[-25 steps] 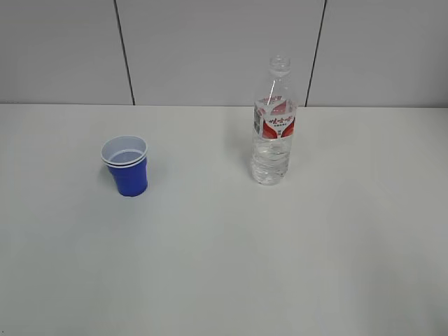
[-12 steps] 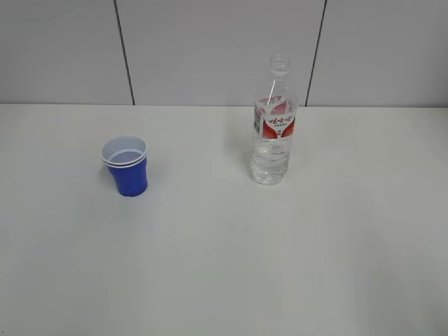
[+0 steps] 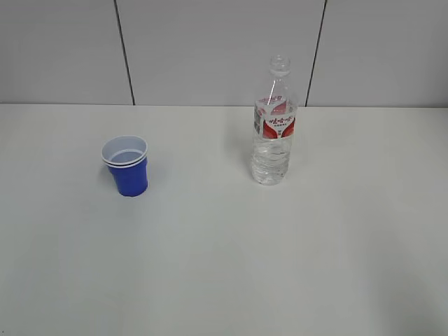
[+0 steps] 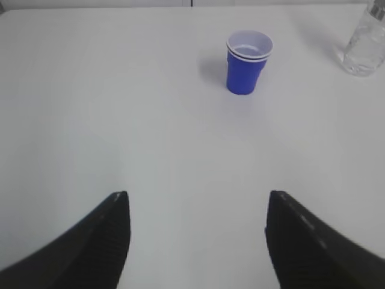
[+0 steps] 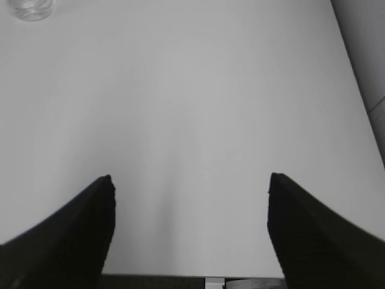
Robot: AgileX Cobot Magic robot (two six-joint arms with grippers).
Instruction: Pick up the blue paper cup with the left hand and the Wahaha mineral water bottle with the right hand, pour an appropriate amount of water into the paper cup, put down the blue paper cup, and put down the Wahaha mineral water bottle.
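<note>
The blue paper cup (image 3: 126, 166) stands upright on the white table, left of centre, with a double white rim. It also shows in the left wrist view (image 4: 247, 61), far ahead of my left gripper (image 4: 197, 195), which is open and empty over the table. The Wahaha mineral water bottle (image 3: 274, 122) stands upright right of centre, uncapped, with a red-and-white label. Its base shows at the top right of the left wrist view (image 4: 366, 42) and at the top left of the right wrist view (image 5: 33, 8). My right gripper (image 5: 189, 177) is open and empty near the table's front edge. Neither gripper shows in the exterior view.
A grey panelled wall (image 3: 217, 49) stands behind the white table (image 3: 224, 252). The table's front edge (image 5: 180, 278) lies just under my right gripper, and its right edge (image 5: 361, 90) runs along the right of that view.
</note>
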